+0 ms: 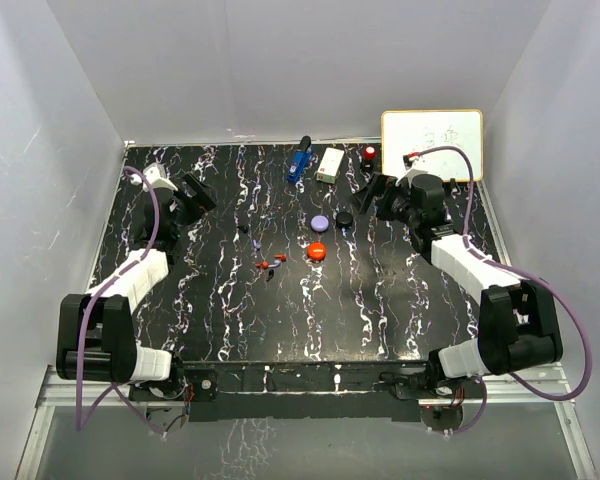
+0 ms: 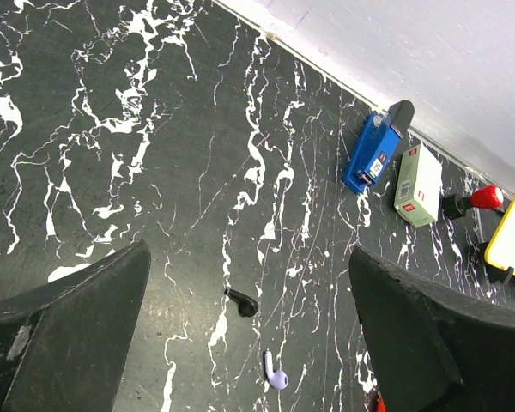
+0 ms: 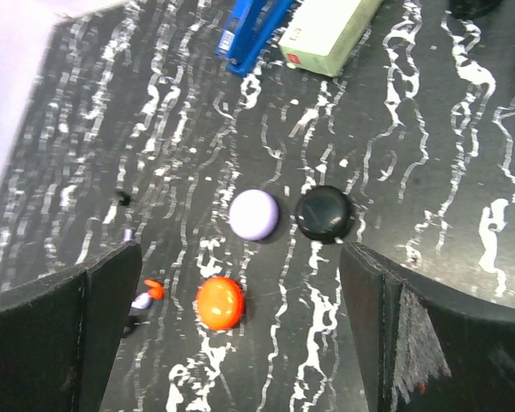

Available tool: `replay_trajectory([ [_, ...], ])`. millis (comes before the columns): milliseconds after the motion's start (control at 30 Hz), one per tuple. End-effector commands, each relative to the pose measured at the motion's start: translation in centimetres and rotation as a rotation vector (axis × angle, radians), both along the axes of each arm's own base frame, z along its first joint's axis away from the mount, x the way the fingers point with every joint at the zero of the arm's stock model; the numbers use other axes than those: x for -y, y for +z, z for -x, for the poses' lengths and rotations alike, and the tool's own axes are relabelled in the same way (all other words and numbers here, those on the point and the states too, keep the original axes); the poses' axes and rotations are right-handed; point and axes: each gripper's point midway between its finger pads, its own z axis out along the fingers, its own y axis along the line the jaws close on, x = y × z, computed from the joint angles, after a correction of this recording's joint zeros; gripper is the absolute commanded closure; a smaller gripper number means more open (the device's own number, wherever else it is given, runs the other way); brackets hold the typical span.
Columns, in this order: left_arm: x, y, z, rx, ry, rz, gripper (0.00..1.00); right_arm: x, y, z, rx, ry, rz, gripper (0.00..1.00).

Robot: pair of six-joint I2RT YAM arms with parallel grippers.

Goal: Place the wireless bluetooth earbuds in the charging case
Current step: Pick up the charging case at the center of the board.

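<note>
Both sets of jaws are spread wide, nothing pinched. The left jaws are hung over the table [image 1: 400,300] on its left side, with a black earbud [image 2: 242,302] and a lilac earbud [image 2: 275,375] lying loose just ahead. Between the right jaws, 3 pucks are seen: lilac puck [image 3: 254,214], black puck [image 3: 324,214], red puck [image 3: 220,302], probably the cases, lids seemingly shut. A red earbud [image 3: 153,290] lies near the red one. Looks like step 1, nothing picked yet. Next, 1 bud has to be pinched and a case opened.
</note>
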Motion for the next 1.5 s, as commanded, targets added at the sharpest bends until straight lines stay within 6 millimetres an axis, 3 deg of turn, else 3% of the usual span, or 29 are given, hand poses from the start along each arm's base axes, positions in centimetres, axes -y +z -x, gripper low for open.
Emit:
replay_trajectory([
  [0,1.0,1.8,0.1,0.051,-0.052,0.008,0.01,-1.8,5.0,0.0,0.1,0.12,-0.173,0.02],
  [133,2.5,1.5,-0.1,0.044,-0.133,0.029,0.01,-1.5,3.5,-0.6,0.041,0.11,-0.12,0.02],
  [300,4.5,-0.1,-0.8,-0.026,-0.214,-0.013,0.01,0.2,1.4,-1.3,-0.008,0.014,0.006,0.02],
  [500,10.7,-0.8,-1.7,-0.115,-0.332,-0.211,0.03,0.2,-1.2,-1.2,-0.087,-0.029,0.152,0.02],
  [633,14.2,-2.8,-2.1,-0.172,-0.405,-0.255,0.07,0.1,-2.4,-1.0,-0.117,-0.057,0.189,0.02],
  [967,21.7,-6.8,-2.1,-0.196,-0.601,-0.439,0.19,1.2,-2.7,-1.2,-0.115,-0.11,0.227,0.02],
  [1467,27.4,-8.1,-1.8,-0.089,-0.828,-0.39,0.18,1.6,-2.6,-1.2,-0.11,-0.126,0.241,0.02],
])
